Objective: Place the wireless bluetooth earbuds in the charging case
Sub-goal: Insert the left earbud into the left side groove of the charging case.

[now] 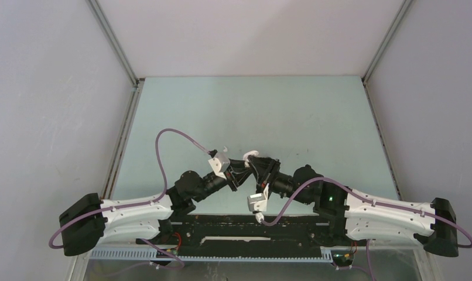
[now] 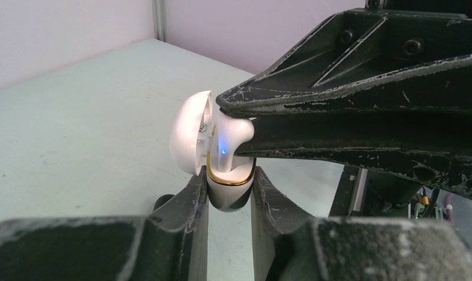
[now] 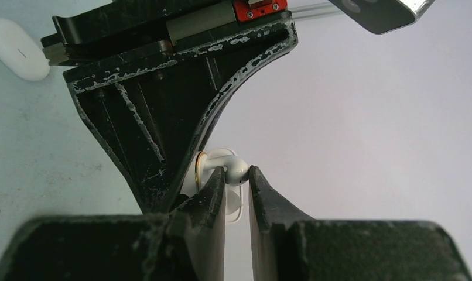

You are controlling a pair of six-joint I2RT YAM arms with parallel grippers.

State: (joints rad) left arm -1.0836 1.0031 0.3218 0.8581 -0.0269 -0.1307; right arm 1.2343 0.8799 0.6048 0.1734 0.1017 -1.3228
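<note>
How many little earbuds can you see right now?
1. A white earbud is pinched in the right gripper at the mouth of the open case, which the left gripper holds. Another may be hidden inside the case.

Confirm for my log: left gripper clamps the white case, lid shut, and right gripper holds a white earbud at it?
The lid is open, not shut, as the left wrist view shows. The left gripper clamps the case; the right gripper holds the earbud at it.
</note>
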